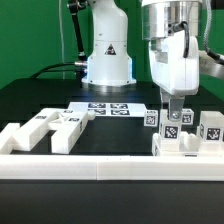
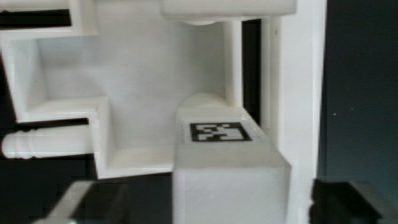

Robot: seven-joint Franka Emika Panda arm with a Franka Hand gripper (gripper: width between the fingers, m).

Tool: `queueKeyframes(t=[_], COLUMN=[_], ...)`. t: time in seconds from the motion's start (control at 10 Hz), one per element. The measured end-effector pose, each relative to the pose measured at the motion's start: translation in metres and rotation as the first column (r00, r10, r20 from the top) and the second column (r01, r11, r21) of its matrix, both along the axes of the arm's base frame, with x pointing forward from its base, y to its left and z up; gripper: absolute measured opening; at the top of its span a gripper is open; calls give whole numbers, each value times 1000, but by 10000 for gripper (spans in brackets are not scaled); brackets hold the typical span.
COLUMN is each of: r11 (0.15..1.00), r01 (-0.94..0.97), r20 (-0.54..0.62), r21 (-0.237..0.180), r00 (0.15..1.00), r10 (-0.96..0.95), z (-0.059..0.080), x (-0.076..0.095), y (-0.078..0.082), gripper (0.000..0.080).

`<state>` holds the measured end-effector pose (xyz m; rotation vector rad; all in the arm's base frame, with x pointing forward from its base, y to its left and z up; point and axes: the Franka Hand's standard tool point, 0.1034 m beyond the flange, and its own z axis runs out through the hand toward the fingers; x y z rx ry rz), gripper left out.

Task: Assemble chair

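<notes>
Hand (image 1: 173,112) low over upright tagged chair parts (image 1: 186,140), loose slabs (image 1: 55,128) well apart

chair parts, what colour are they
White chair parts with black-and-white square tags; wrist view shows best.

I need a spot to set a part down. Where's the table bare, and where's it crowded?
Bare tabletop lies between the chair parts on the exterior view's left and the tagged cluster on the exterior view's right, bordered by the marker board behind and the border rail in front. Crowded: around that cluster, under the gripper.
</notes>
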<state>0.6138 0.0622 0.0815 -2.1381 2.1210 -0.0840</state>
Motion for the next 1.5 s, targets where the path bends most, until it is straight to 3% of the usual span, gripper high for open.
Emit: queueKeyframes(t=[0.1, 0.5, 1.0, 1.5], r11=[998, 899, 571, 279], r01=[-66, -433, -811, -946], r20=[1, 7, -19, -58], r21=[-8, -62, -130, -162], r00=[998, 901, 577, 292], r10=[66, 434, 816, 955], z=[-2, -1, -1, -2], x=[-1, -1, 0, 1], y=[1, 3, -3, -6], gripper=[611, 647, 649, 649])
